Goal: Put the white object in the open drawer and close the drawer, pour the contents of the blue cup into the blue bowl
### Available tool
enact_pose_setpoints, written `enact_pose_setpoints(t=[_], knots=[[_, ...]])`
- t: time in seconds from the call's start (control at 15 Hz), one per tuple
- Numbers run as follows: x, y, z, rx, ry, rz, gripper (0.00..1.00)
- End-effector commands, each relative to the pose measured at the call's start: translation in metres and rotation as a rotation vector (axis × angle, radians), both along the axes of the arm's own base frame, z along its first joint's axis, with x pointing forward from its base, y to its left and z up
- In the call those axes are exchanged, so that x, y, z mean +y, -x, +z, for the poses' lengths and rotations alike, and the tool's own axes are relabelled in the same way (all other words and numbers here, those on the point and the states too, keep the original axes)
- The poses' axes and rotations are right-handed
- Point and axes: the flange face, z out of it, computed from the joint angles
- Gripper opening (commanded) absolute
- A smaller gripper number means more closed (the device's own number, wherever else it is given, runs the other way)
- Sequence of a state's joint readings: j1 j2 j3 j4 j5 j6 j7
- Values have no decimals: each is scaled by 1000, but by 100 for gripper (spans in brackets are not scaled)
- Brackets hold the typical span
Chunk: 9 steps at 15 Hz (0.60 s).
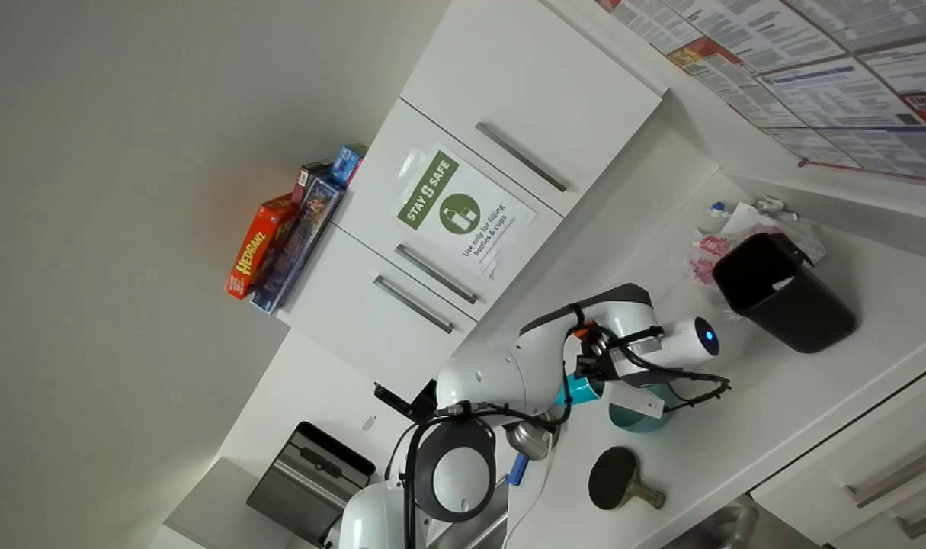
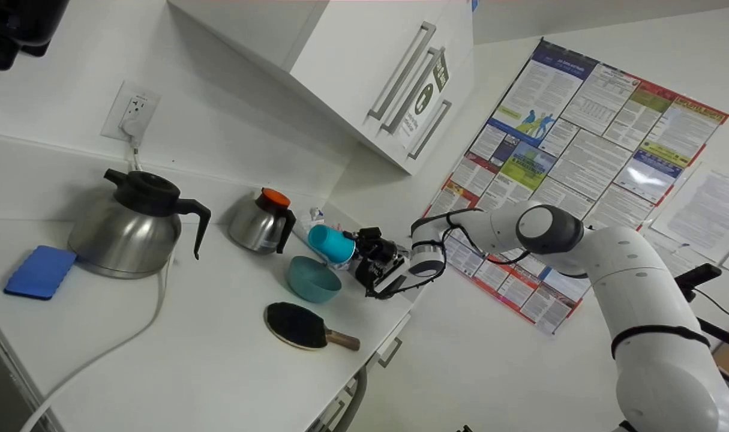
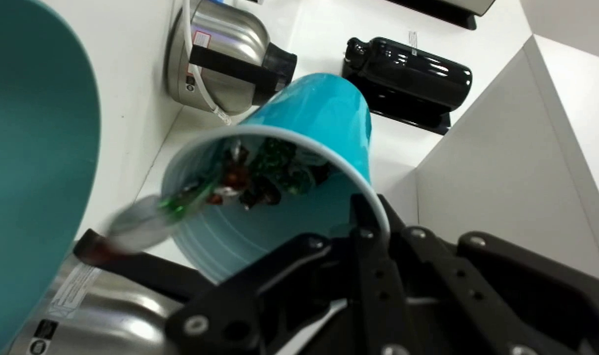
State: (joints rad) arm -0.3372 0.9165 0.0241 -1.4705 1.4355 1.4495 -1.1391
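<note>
My gripper [image 3: 370,217] is shut on the rim and wall of the light-blue cup [image 3: 324,108]. The cup is tilted in the air, its mouth toward the teal bowl [image 3: 38,123]. Green, brown and clear pieces [image 3: 274,172] lie inside, and a blurred piece [image 3: 144,224] is passing out of the mouth. In both exterior views the cup [image 1: 581,390] [image 2: 328,242] is beside and above the bowl [image 1: 634,419] [image 2: 311,281], at my gripper [image 1: 596,370] [image 2: 361,249]. I cannot make out the white object or an open drawer.
A black container [image 1: 798,297] stands near plastic bags [image 1: 718,255]. A black paddle [image 1: 615,480] lies by the bowl. Two steel jugs [image 2: 130,222] [image 2: 259,222], a blue sponge [image 2: 40,271] and a white cable [image 2: 109,351] are on the counter. Wall cabinets [image 1: 539,91] hang above.
</note>
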Motion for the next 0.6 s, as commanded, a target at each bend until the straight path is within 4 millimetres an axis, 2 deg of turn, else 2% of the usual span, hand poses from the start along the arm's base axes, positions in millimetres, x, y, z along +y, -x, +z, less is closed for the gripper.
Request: enact_pose_setpoints(t=[0.0, 0.53], knots=[[0, -10, -3, -26, -75, 27, 1], [10, -16, -15, -49, -174, 55, 1]])
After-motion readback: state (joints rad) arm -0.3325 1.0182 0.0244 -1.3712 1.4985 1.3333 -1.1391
